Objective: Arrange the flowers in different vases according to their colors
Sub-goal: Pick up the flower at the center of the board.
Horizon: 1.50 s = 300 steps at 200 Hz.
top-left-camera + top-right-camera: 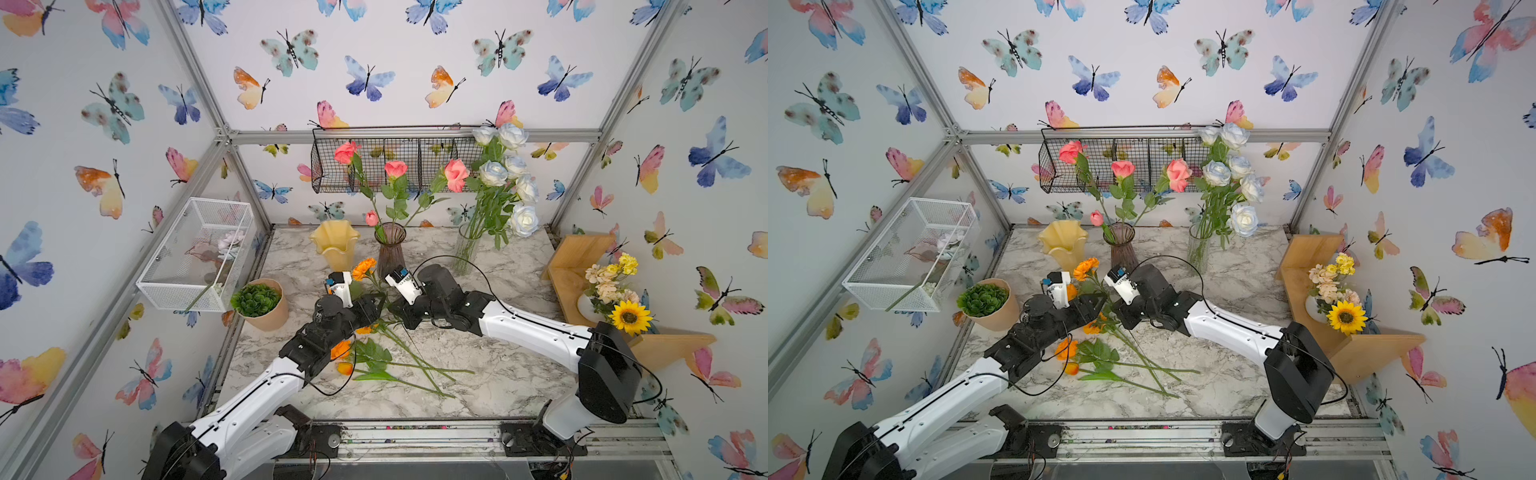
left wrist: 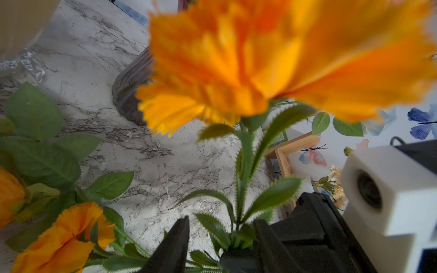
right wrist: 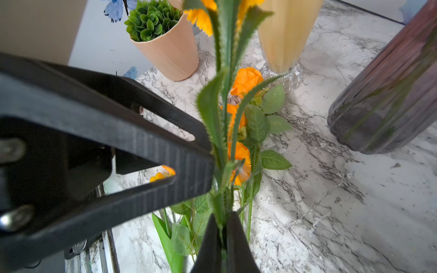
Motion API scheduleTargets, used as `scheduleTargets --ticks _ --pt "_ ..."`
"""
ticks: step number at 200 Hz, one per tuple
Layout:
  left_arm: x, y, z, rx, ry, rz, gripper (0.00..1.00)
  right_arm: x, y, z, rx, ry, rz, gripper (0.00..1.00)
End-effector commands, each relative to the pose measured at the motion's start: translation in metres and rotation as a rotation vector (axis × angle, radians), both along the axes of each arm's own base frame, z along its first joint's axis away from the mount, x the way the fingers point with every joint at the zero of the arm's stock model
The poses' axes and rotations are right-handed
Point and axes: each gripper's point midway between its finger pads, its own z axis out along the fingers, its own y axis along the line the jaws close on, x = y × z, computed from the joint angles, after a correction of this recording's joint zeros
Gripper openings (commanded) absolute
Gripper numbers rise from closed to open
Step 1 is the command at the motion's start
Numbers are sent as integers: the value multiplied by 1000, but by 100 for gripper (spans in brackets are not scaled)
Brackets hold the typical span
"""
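Observation:
An orange marigold (image 1: 364,268) stands upright in front of the purple vase (image 1: 390,249), and my right gripper (image 3: 223,216) is shut on its green stem (image 3: 222,141). My left gripper (image 2: 222,222) is open, its jaws standing on either side of the same stem (image 2: 243,165) higher up, near the right one. More orange flowers (image 1: 374,353) lie on the marble table below both arms. The yellow ruffled vase (image 1: 335,245) holds nothing. Pink roses (image 1: 395,168) fill the purple vase. White-blue roses (image 1: 505,166) stand in the clear vase (image 1: 467,249).
A green succulent in a tan pot (image 1: 259,303) stands at the table's left. A white mesh basket (image 1: 195,253) hangs on the left wall, a black wire basket (image 1: 395,162) on the back wall. A wooden shelf (image 1: 582,257) at the right carries a sunflower bouquet (image 1: 629,318).

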Motion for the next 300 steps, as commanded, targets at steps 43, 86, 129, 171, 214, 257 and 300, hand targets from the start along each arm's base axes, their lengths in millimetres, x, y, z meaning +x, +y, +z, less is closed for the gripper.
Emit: scheduleTargets --ticks 43,86,129,171,214,257,300 --pt "7 -14 27 -60 -70 -44 20 -4 -1 13 35 -27 14 2" --pt "8 -12 29 -42 -73 -37 0 -4 -2 11 29 -22 7 14" --pt "15 -11 44 -9 -105 -22 0 3 -12 15 2 -42 -57 56" --pt "27 -8 80 54 -182 9 0 14 -33 46 23 -129 -172 99" --pt "38 16 126 167 -283 132 0 18 -55 98 110 -197 -259 99" --pt "30 67 192 292 -422 343 0 13 -78 140 202 -250 -310 99" --pt "17 118 269 475 -586 564 0 14 -89 143 206 -266 -339 99"
